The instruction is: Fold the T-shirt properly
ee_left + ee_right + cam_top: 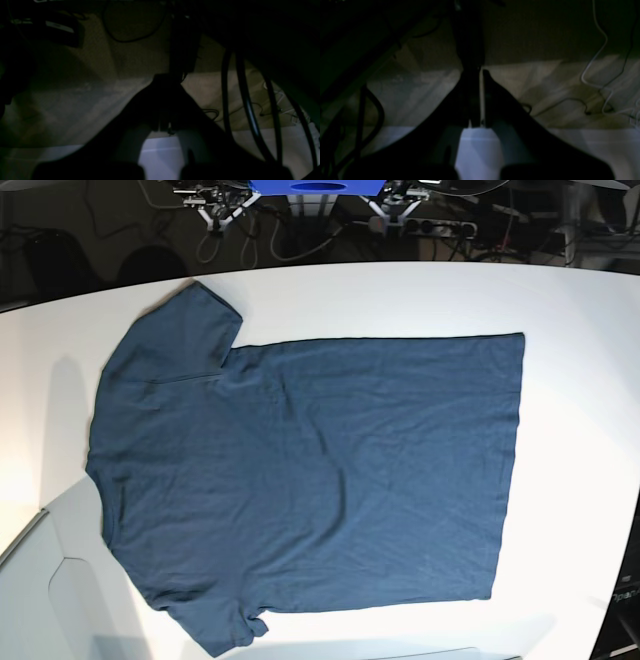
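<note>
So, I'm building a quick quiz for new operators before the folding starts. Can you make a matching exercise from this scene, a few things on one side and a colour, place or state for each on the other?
Things:
1. T-shirt
2. table
3. left gripper
4. T-shirt's hem

Descriptions:
A. white
B. shut, holding nothing
C. dark blue, spread flat
D. straight edge on the base view's right side

Pairs: 1-C, 2-A, 3-B, 4-D
</note>
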